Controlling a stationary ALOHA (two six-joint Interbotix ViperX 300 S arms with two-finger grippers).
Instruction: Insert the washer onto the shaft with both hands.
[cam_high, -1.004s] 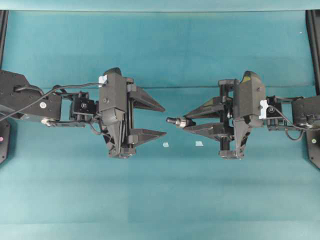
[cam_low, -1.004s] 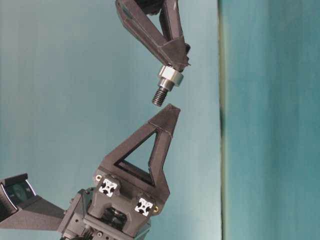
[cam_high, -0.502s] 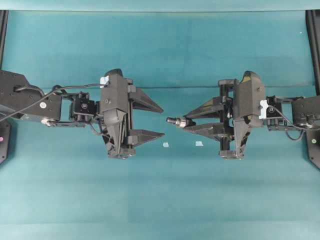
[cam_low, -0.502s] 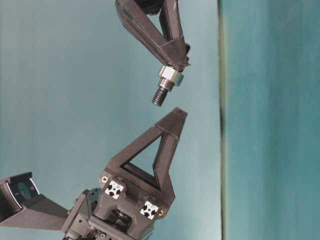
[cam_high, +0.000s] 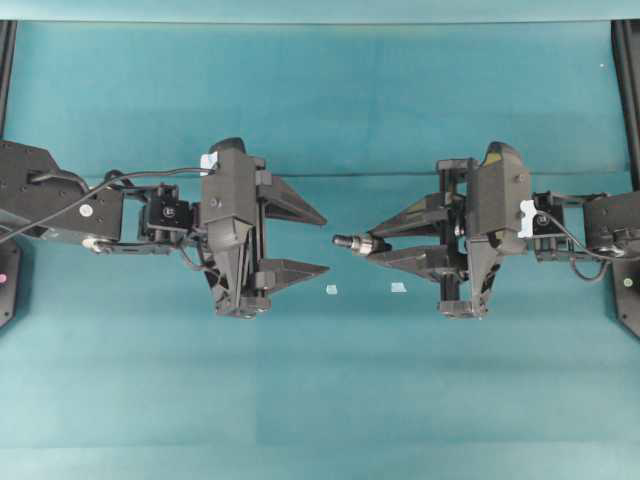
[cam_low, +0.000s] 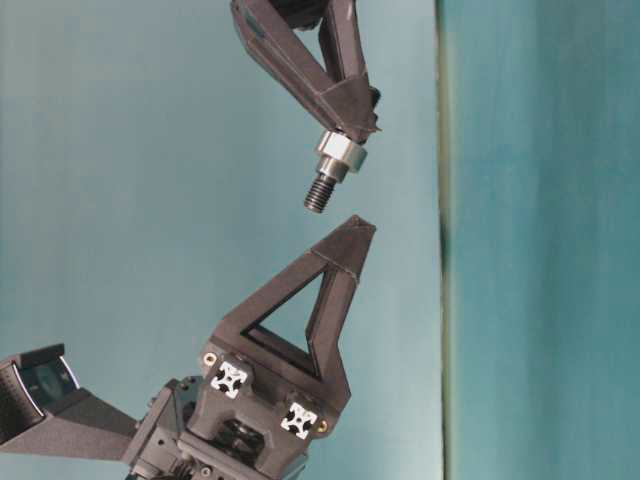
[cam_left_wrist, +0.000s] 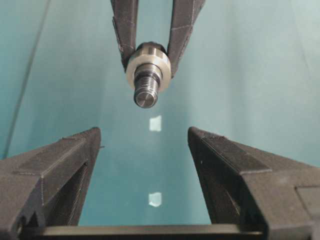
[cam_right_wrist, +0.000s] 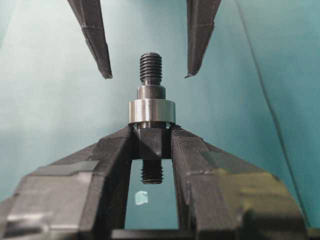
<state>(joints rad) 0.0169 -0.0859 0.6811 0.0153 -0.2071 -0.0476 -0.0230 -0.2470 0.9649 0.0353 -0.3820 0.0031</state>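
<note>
Facing each other level above the teal cloth, the black left gripper (cam_high: 327, 241) gapes empty; the right gripper (cam_high: 376, 243) clamps the dark threaded steel shaft (cam_high: 352, 241), wearing its silvery washer (cam_right_wrist: 151, 111).

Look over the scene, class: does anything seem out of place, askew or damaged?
Nothing stands out. The right gripper holds the shaft straight, the washer seated squarely on it. The left gripper is open.

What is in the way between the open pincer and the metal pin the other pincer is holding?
Nothing visible. The left pincer is open and empty, facing the shaft with only air between. The washer already sits on the shaft, against the fingertips of the right pincer, which is shut on the shaft.
</note>
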